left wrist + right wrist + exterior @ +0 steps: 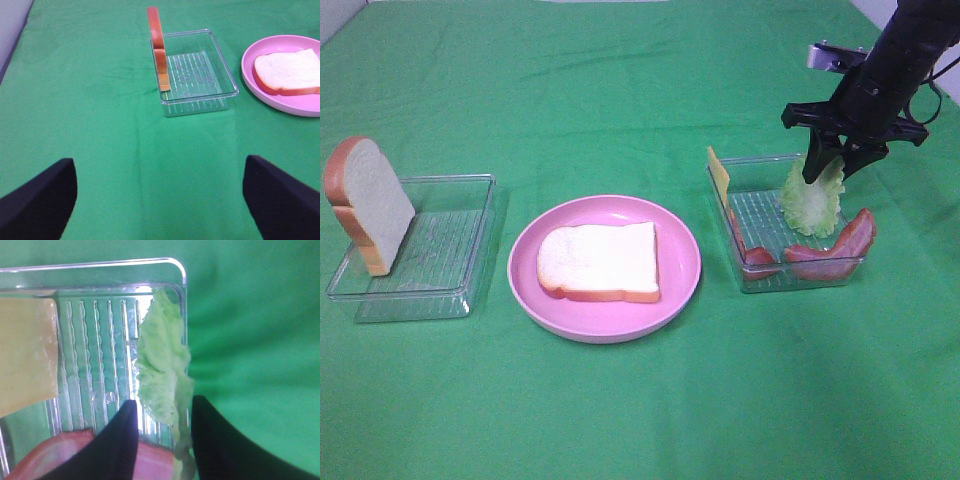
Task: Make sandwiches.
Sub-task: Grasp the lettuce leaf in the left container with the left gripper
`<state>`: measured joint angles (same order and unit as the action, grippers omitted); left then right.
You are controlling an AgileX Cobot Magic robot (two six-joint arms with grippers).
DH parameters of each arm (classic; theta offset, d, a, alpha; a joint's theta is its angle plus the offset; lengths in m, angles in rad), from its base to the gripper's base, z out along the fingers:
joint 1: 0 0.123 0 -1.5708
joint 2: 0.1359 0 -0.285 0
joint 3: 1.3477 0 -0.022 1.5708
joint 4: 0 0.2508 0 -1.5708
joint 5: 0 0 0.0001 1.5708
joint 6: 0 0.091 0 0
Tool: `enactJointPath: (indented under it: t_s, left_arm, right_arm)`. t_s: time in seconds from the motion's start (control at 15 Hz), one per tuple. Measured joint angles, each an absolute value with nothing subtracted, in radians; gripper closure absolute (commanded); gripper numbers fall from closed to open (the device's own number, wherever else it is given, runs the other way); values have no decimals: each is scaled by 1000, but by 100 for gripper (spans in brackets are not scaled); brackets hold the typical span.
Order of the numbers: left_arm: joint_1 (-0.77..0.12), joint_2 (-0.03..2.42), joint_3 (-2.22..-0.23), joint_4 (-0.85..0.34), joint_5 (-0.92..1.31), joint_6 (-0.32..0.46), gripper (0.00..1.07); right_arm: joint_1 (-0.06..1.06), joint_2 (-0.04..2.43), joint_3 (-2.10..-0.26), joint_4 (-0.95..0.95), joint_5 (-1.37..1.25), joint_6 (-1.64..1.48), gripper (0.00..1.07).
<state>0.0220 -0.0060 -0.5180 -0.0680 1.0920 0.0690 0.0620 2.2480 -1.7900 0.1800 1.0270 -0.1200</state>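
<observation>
The right gripper (161, 415) is working over the clear tray (750, 160) on the right of the green cloth, and its jaws are standing narrowed to roughly the width of the lettuce leaf (812, 200), one finger on each side of it. Both fingers (117, 440) are appearing to touch the leaf's edges, so the leaf is judged to be pinched at that end, though how firmly is not showing. The leaf's long axis is running straight out from between the fingers toward the tray's corner, and the jaws are bearing across its narrow width, square to that axis. From the high camera the leaf is standing steeply, its upper end at the jaws and its lower end down in the tray beside the bacon strips (840, 245), with the cheese slice (719, 172) leaning at the opposite wall, apart from it. The pink plate (525, 270) is sitting between the two trays and is carrying one bread slice (600, 260) lying flat and bare; it is lying to the left of the leaf in that view, so the carry is judged to be running that way. The left gripper (160, 200) is hanging wide open and holding nothing, well apart from the leaf, facing the left tray (227, 82) where a second bread slice (159, 50) is standing on edge. The right arm is plainly the nearer.
</observation>
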Motion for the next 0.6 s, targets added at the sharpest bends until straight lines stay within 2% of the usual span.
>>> enactJointPath:
  t_s: [0.07, 0.13, 0.6]
  left_arm:
    - [22, -6, -518, -68, 1092, 69, 23]
    - [22, -6, -518, -68, 1092, 69, 23]
    - [22, -6, -518, -68, 1092, 69, 23]
  right_arm:
    - [62, 2248, -1790, 180, 1024, -120, 89]
    - [62, 2248, -1790, 180, 1022, -120, 107]
    - [62, 2244, -1790, 180, 1023, -120, 107]
